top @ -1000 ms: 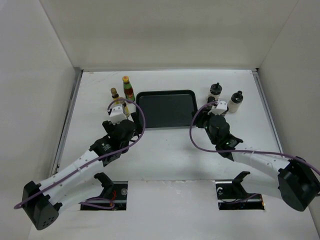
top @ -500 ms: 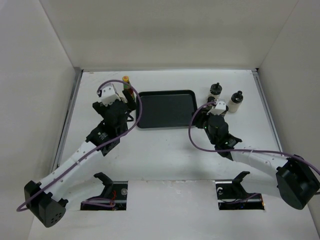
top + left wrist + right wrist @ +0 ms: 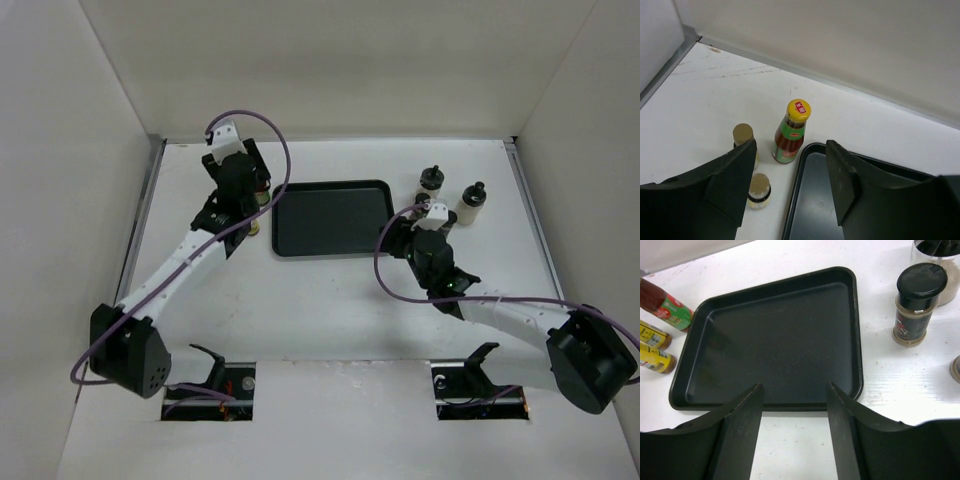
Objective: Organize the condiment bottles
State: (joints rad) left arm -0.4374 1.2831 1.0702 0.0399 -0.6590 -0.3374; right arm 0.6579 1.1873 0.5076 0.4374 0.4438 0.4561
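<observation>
Left of one black tray (image 3: 775,330), three bottles (image 3: 789,134); left pincer (image 3: 791,146), right pincer (image 3: 794,385) agape, empty.

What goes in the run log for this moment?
left tool: open, aimed at red sauce bottle | right tool: open, beside tray | tray: holds no bottles

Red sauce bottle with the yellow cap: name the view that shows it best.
Left wrist: the red sauce bottle stands whole and upright, cap and label clear. Right wrist catches only part of it at the picture's left edge. In top external the left arm hides most of it.
</observation>
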